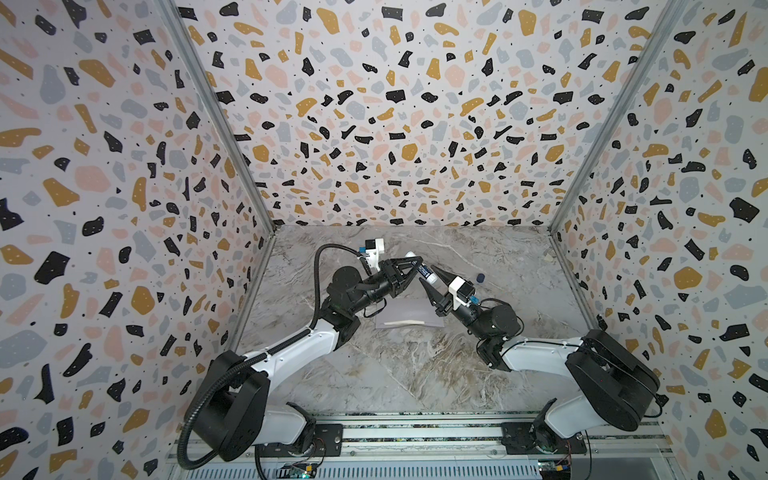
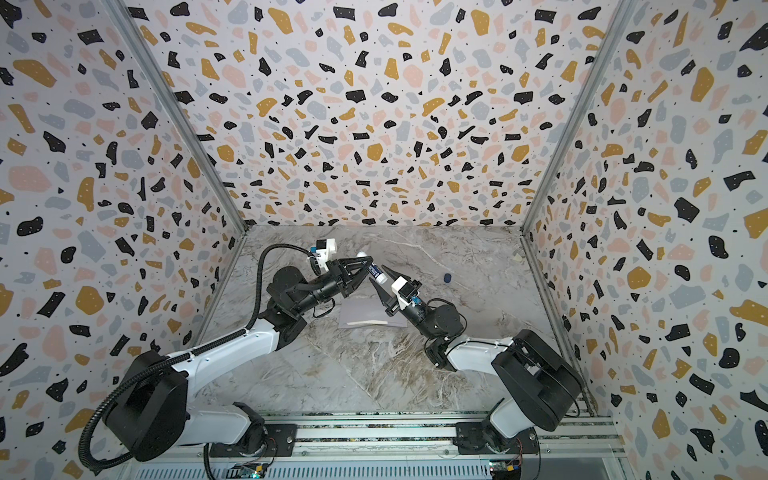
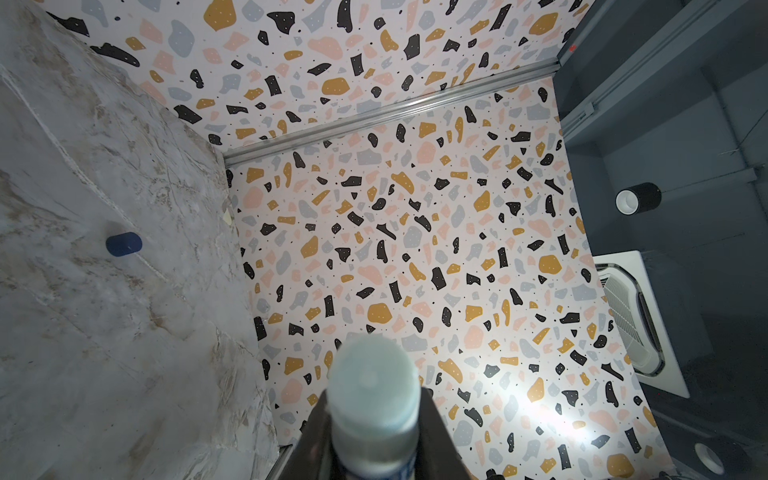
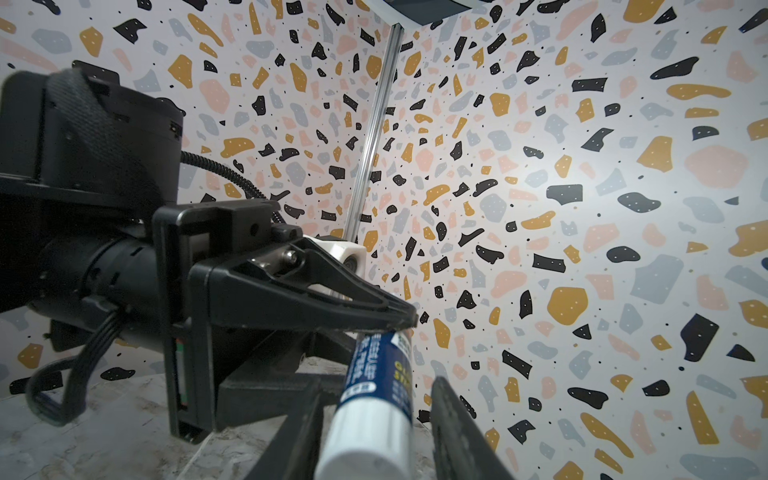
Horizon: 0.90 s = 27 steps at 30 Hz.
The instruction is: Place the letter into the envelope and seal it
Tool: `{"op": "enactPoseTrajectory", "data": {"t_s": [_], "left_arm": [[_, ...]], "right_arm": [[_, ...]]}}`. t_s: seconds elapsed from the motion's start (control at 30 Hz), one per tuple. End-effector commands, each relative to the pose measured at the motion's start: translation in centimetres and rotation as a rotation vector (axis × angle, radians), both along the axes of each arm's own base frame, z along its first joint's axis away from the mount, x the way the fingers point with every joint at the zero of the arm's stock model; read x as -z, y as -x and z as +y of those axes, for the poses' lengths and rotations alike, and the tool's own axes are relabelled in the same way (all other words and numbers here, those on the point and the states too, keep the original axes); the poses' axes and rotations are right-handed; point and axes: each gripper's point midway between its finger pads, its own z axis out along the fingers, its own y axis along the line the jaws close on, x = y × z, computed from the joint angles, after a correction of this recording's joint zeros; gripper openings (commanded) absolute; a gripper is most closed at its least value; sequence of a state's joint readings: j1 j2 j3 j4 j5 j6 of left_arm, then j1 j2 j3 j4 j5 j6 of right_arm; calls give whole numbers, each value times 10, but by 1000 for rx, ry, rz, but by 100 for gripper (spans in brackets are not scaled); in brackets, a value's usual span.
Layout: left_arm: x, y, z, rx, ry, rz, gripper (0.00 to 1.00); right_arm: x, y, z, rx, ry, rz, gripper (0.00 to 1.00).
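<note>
Right gripper [image 1: 427, 274] has its jaws apart, straddling the white base of a glue stick [image 4: 374, 374]. The right wrist view shows a sliver of gap beside one finger [image 4: 457, 428], so I judge it not yet clamped. Left gripper [image 1: 417, 262] is clamped on the stick's blue barrel and holds it tilted in the air above the far edge of the envelope [image 1: 409, 313]. The left wrist view shows the pale tip uncapped.

The step looks like taking hold of the base, either to twist glue out or to take the stick over. To do it well:
- Close squarely on the white base, not on the label.
- Let the left grip stay firm until the right hold is sure.
- Hold the tip clear of the paper until the flap is the target.

The envelope lies flat on the marble table [image 1: 415, 374], pale lavender-grey. The letter [image 1: 403, 323] shows only as a thin tan strip across the envelope's near part, so it seems almost fully tucked in. Its border and print cannot be made out. Whether the flap is folded I cannot tell. A dark blue cap [image 1: 481, 277] lies beyond the envelope, to its right, well apart from it.
</note>
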<state>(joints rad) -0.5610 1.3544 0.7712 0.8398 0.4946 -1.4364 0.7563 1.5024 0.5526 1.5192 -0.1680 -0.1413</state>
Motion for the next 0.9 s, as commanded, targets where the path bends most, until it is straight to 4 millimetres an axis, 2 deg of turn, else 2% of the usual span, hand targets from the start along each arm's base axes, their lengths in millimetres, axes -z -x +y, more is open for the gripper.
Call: {"op": "enactPoseTrajectory", "data": {"t_s": [0.0,0.23,0.5,0.77,0.87], "left_arm": [[-15,5,1,21,36,-55,0],[-15,5,0,23,42,-49,0],[-17,5,1,25,44,-49,0],[-13,4,-1,22,24,-56,0],[-10,1,-2,12,-52,-118,18]], "right_arm": [[-27,7,-1,-5,-55,-77,41],[-27,7,2,-5,-56,-88,37],[-30,5,3,2,-68,-98,28],[-32,2,1,26,-78,-92,7],[-33,-2,-3,52,-75,-69,0]]}}
